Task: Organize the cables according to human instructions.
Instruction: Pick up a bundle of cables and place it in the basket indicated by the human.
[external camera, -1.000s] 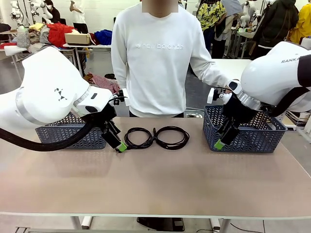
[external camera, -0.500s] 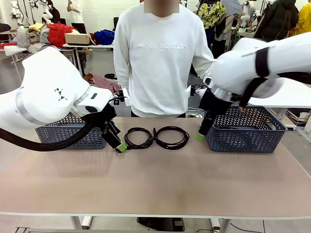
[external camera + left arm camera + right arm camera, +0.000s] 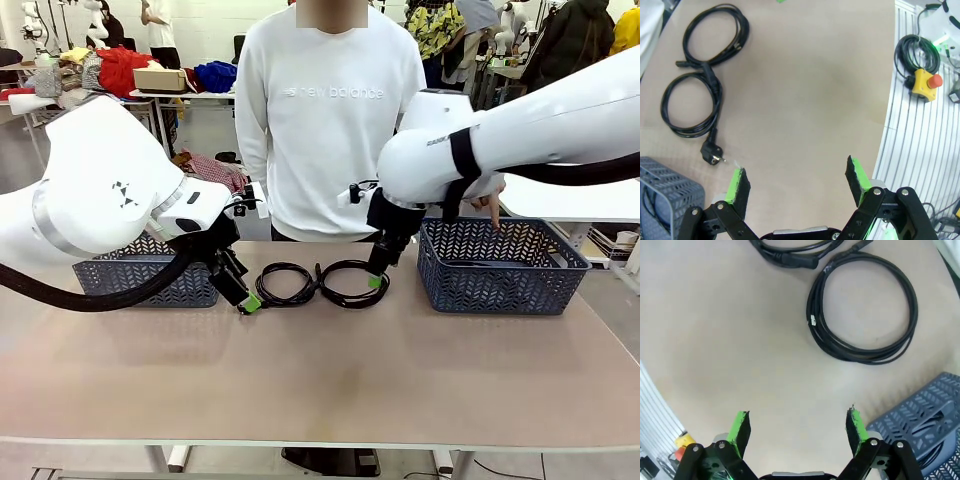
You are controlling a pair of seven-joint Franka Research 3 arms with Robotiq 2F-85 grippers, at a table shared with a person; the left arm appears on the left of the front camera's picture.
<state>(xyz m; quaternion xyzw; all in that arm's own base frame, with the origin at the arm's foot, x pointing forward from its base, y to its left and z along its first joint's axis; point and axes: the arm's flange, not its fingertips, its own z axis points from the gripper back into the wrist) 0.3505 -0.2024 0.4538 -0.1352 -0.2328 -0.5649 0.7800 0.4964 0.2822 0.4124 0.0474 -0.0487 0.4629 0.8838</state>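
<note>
Beige table (image 3: 320, 390), two coiled cables (image 3: 318, 283), left hand (image 3: 797, 175) spread wide and empty, right hand (image 3: 797, 422) likewise, near one coil.

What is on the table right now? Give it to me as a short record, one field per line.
left cable: coiled, flat on the table, chunky plug lying free
right cable: coiled, flat, beside the left cable
left basket: at the table's left end
right basket: at the table's right end
left jaws: open, empty, near the left cable's plug
right jaws: open, empty, by the right cable
</note>
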